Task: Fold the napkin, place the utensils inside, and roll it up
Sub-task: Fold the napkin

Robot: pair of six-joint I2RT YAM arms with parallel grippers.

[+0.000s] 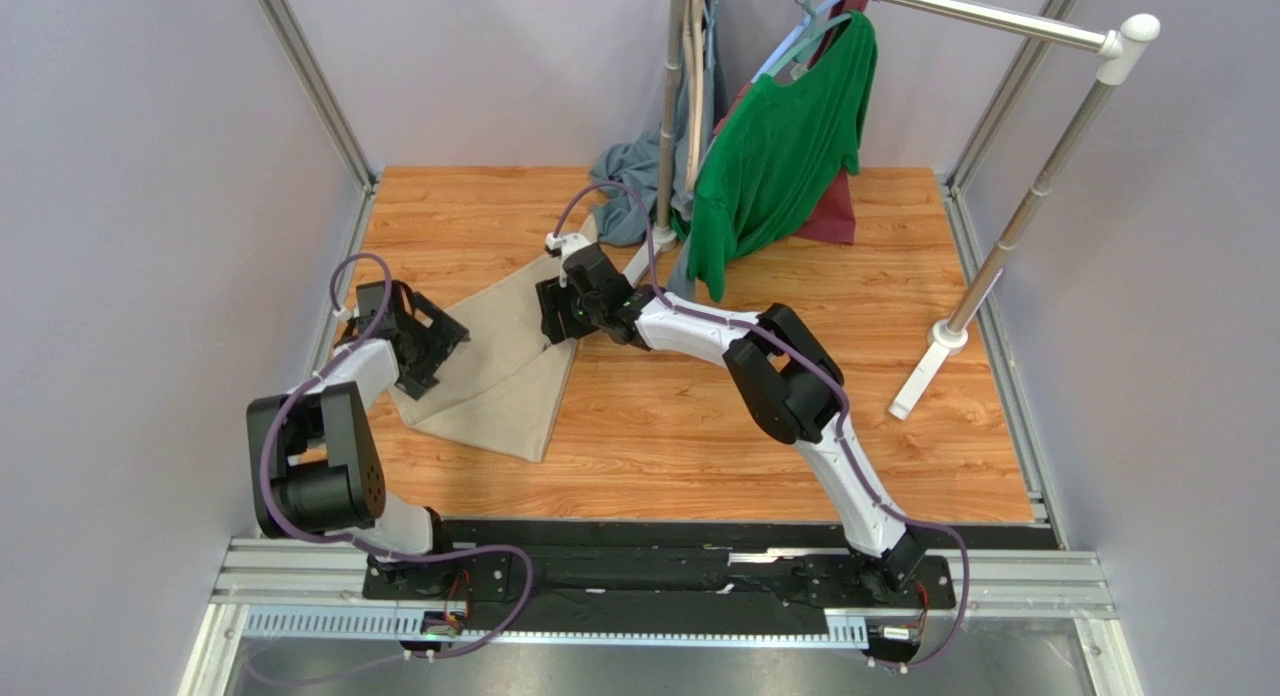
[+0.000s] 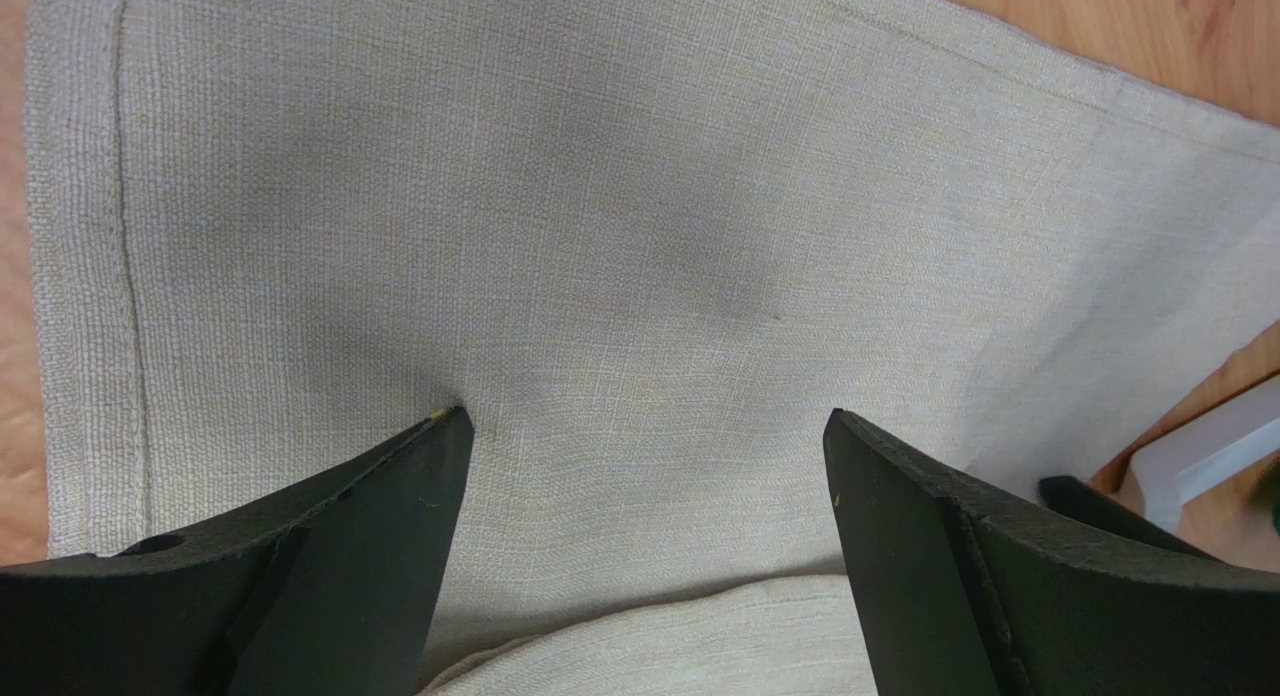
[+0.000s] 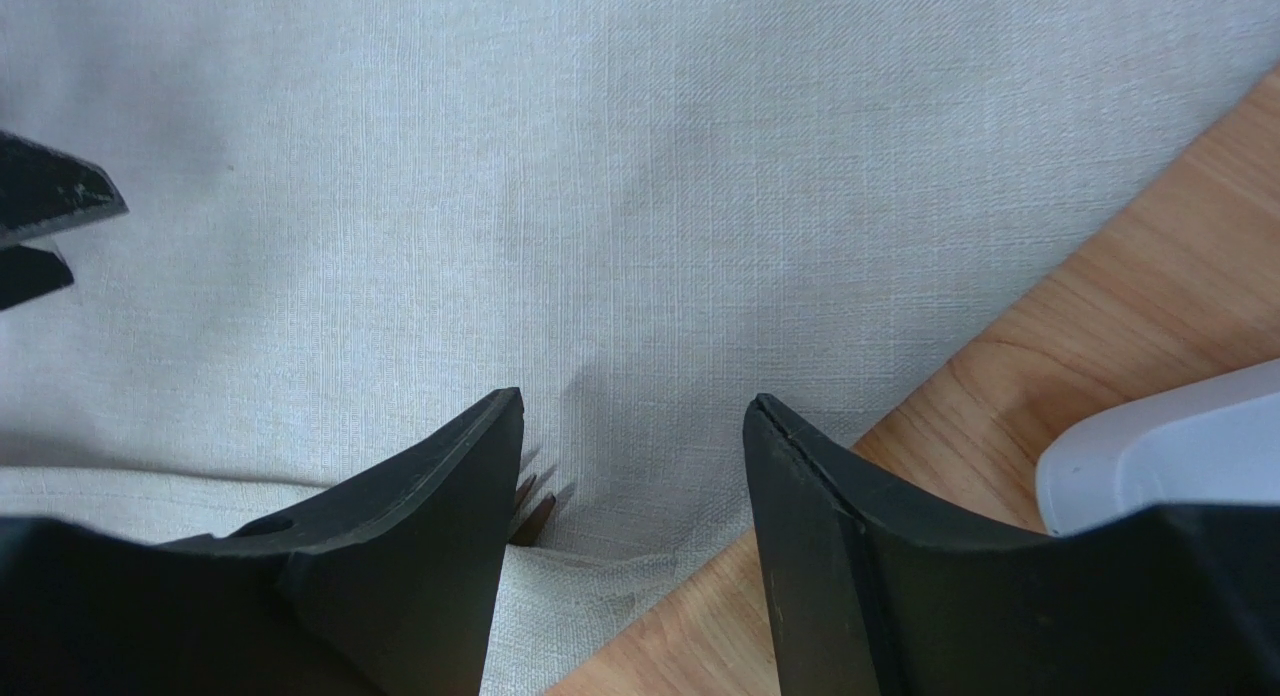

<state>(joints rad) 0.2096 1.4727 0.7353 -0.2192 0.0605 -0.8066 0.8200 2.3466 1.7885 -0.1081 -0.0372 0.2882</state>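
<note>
Napkin [image 1: 504,374] lies folded at centre-left of the top view on the table [image 1: 902,426], with a thicker fold along the bottom of both wrist views. Left gripper [image 2: 643,420] is wide open over it, right gripper [image 3: 634,404] is spread too, both empty. Fork [image 3: 535,504] looks tucked under that fold (probably its tines peeking out). Roll evenly from both ends so the fork can't slide out. No readable writing.

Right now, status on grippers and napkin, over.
Open: left gripper, right gripper, over napkin. Folded, not rolled; fork tines show at fold. Behind, green shirt, clear.
</note>
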